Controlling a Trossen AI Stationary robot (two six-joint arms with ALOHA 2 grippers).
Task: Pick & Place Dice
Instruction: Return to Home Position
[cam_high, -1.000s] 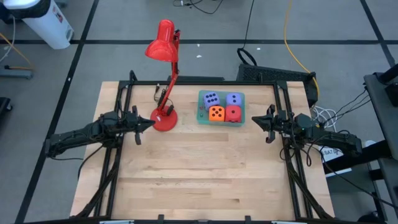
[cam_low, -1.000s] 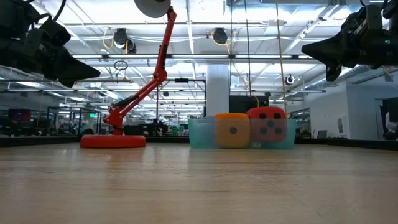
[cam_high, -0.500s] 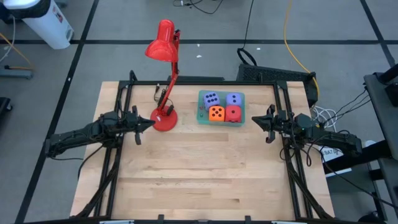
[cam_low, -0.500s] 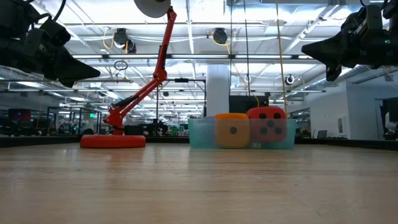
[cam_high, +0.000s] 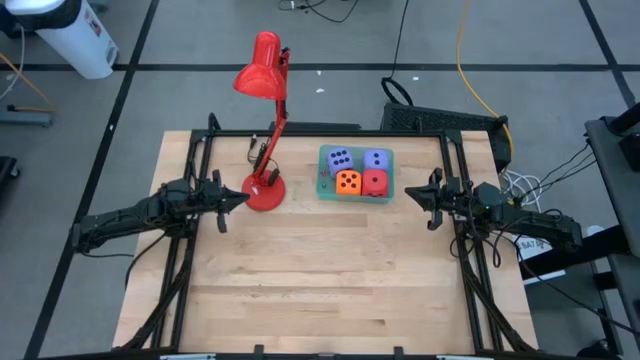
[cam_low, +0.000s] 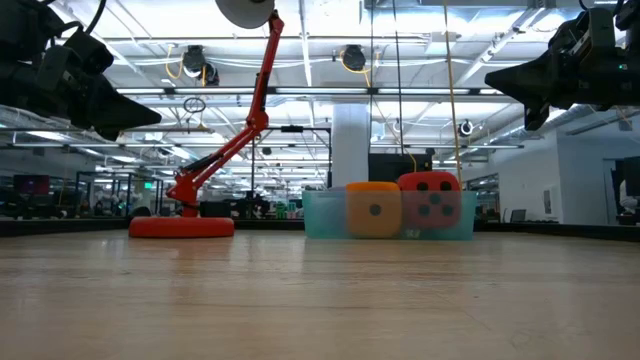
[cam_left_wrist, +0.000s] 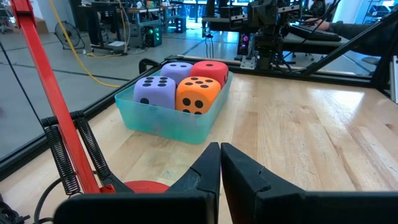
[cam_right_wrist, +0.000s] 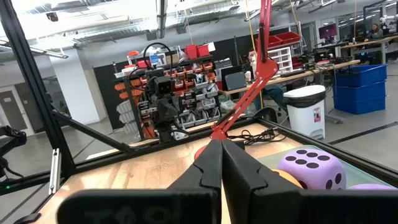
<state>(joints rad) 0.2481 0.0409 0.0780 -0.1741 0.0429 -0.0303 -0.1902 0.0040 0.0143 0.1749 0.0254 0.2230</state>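
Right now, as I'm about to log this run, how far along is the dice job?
Sorting looks done: the purple die, lavender die, orange die and red die all sit in the green bin. Nothing is in hand: the left gripper by the lamp and the right gripper beside the bin are shut and empty. Probably only parking the arms is left.

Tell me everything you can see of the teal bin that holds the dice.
The bin is a shallow rectangular tray of translucent teal-green plastic, with low walls and rounded corners. It sits flat on the wooden table toward the far edge, beside the red lamp's base but apart from it. Four dice fill it in a two-by-two block: the orange die and red die in one row, the purple dice in the other, all rising above its rim.
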